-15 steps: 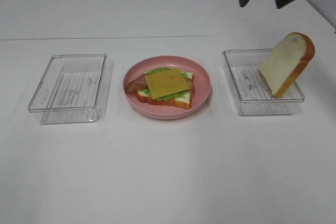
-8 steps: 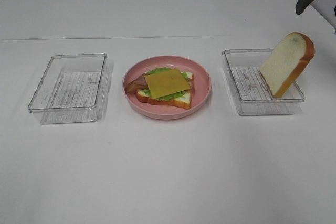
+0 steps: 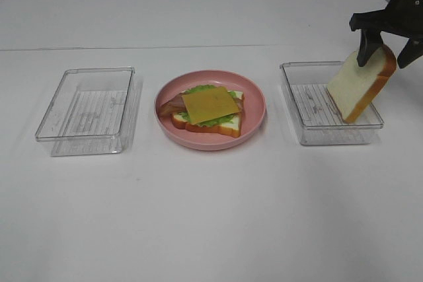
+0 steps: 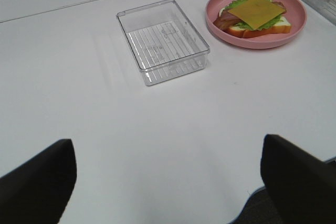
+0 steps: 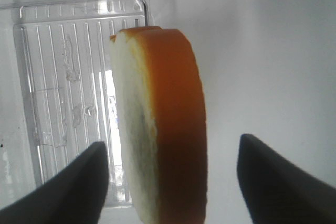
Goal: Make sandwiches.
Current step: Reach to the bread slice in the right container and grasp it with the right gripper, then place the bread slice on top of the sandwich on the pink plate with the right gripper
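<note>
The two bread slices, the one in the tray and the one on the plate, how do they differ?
The tray slice stands tilted on edge, leaning on the right tray's rim; the plate slice lies flat on the pink plate. The tray slice is bare; the plate slice carries lettuce, bacon and cheese. Both have white crumb and orange-brown crust.

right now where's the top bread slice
In the exterior high view the top bread slice stands tilted in the right clear tray, leaning on its far-right rim, with the right gripper straddling its top.
</note>
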You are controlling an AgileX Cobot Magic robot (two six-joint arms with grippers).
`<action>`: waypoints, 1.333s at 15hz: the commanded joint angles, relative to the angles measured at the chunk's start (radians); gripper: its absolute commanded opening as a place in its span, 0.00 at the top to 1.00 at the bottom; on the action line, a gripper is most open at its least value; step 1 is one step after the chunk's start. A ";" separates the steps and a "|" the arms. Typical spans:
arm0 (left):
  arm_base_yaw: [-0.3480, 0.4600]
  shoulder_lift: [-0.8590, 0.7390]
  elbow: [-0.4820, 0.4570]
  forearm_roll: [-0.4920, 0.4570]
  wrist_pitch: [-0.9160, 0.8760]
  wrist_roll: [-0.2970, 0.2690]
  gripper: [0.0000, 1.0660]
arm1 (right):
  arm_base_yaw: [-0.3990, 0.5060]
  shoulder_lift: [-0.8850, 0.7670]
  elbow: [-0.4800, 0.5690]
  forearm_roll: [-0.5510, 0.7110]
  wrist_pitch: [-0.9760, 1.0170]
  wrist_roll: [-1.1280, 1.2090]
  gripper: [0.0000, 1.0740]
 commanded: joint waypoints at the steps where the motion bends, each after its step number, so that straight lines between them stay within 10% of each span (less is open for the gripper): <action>1: 0.000 -0.025 0.005 -0.005 -0.011 -0.003 0.16 | -0.006 0.001 0.002 0.002 -0.004 -0.010 0.66; 4: 0.000 -0.025 0.005 -0.005 -0.011 -0.003 0.16 | -0.006 -0.001 0.002 0.020 -0.002 -0.008 1.00; 15: 0.000 -0.025 0.005 -0.005 -0.011 -0.003 0.16 | 0.009 -0.155 0.003 0.544 0.077 -0.191 1.00; 20: 0.000 -0.025 0.005 -0.005 -0.011 -0.003 0.16 | 0.165 -0.155 0.073 0.640 0.018 -0.217 1.00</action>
